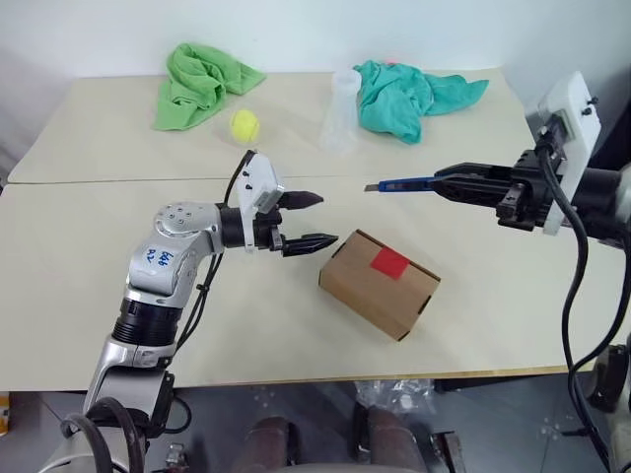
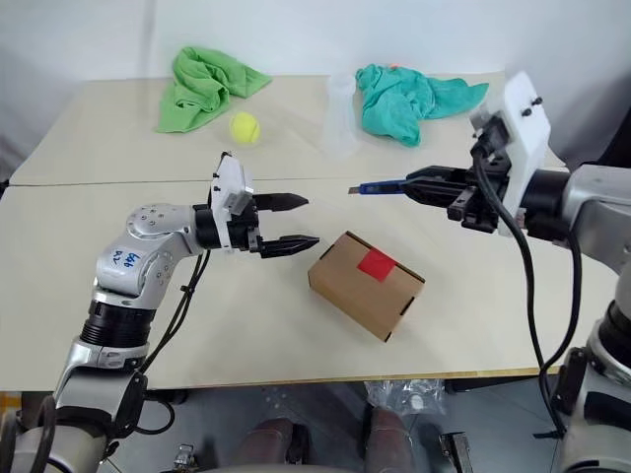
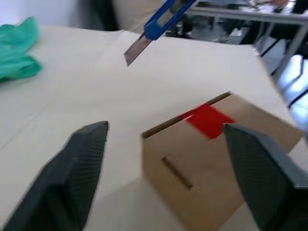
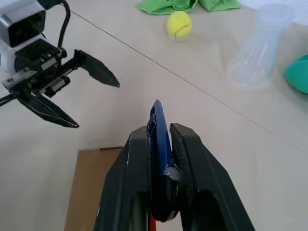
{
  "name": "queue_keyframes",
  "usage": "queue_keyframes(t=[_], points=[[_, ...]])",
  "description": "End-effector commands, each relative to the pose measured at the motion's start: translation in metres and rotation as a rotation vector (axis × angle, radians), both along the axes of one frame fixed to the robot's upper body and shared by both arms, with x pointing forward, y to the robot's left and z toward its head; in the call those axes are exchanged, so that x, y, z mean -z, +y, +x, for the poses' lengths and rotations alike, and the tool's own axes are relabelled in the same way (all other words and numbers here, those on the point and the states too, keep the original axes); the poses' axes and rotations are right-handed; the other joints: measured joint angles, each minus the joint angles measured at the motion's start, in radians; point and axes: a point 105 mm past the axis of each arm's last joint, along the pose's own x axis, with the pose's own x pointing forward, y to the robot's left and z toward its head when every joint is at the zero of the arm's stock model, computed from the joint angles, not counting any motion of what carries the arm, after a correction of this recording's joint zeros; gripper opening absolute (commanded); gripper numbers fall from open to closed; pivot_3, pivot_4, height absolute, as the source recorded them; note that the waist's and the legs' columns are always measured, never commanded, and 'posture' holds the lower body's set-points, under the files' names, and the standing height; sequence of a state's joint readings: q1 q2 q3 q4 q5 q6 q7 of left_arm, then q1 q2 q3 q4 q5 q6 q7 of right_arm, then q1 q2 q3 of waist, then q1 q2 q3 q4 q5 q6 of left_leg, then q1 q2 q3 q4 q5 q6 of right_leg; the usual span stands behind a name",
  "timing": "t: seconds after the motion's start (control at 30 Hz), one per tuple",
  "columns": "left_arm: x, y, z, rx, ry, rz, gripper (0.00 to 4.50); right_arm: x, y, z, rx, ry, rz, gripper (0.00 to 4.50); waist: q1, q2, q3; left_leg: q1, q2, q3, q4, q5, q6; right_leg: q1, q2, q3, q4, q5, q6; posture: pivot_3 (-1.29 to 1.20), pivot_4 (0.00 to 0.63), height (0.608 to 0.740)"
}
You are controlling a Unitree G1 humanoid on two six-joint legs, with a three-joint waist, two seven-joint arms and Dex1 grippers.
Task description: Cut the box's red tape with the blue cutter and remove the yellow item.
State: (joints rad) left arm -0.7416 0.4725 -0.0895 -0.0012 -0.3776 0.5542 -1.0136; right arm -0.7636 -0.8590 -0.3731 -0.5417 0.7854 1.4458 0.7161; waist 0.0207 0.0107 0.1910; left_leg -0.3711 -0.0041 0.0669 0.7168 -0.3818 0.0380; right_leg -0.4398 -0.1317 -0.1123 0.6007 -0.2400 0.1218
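The brown box (image 1: 367, 296) lies closed on the table, turned at an angle. The red tape (image 1: 389, 262) sits on its top, across the lid's seam (image 3: 208, 119). My left gripper (image 1: 328, 218) hovers just left of the box, open and empty, pointing at it. Above and to the right of the box, my right gripper (image 1: 444, 182) is shut on the blue cutter (image 1: 404, 183). The cutter's bare blade (image 3: 136, 49) points left, clear of the box. The yellow item is in view.
At the back of the table lie a green cloth (image 1: 197, 81), a yellow-green tennis ball (image 1: 245, 123), a clear plastic cup (image 1: 341, 110) and a teal cloth (image 1: 409, 94). A seam (image 1: 118, 181) runs across the table behind the grippers. The front edge lies near the box.
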Motion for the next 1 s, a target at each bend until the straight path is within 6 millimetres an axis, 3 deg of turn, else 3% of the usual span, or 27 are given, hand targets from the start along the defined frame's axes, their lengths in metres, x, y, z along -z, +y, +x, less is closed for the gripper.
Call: queue_keyframes(t=[0.03,0.3,0.33,0.73,1.0], points=[[-0.002,-0.02,-0.017,0.13,0.059,0.037,2.68,0.0,0.003,-0.017,-0.048,-0.075,-0.066,0.31,0.002,0.0,0.0,0.0,0.0,0.0,0.0,0.0,0.0,0.0,0.0,0.0,0.0,0.0,0.0,0.0,0.15,0.74],[0.014,-0.042,-0.02,0.196,0.118,0.095,0.19,0.012,-0.004,-0.022,-0.034,-0.13,-0.126,0.31,0.004,0.0,0.0,0.0,-0.001,0.0,0.001,0.001,0.002,0.004,0.0,0.001,-0.005,0.002,0.004,0.0,0.15,0.74],[0.015,-0.044,-0.019,0.197,0.109,0.099,0.09,0.011,-0.005,-0.021,-0.03,-0.139,-0.121,0.31,0.004,0.0,0.0,0.001,-0.001,-0.001,0.001,0.001,0.002,0.005,0.0,0.001,-0.006,0.002,0.004,0.0,0.15,0.74],[0.041,-0.06,-0.005,0.191,0.096,0.156,0.09,0.02,-0.005,-0.009,-0.012,-0.147,-0.137,0.31,0.006,0.0,0.0,0.002,-0.001,-0.002,0.001,0.001,0.003,0.008,0.0,0.0,-0.009,0.003,0.005,0.0,0.15,0.74],[0.051,-0.059,-0.002,0.185,0.08,0.203,0.09,0.032,-0.002,-0.011,-0.041,-0.106,-0.161,0.31,0.006,0.0,0.0,0.002,-0.001,-0.002,0.001,0.001,0.004,0.009,0.0,-0.001,-0.009,0.003,0.005,0.0,0.15,0.74]])
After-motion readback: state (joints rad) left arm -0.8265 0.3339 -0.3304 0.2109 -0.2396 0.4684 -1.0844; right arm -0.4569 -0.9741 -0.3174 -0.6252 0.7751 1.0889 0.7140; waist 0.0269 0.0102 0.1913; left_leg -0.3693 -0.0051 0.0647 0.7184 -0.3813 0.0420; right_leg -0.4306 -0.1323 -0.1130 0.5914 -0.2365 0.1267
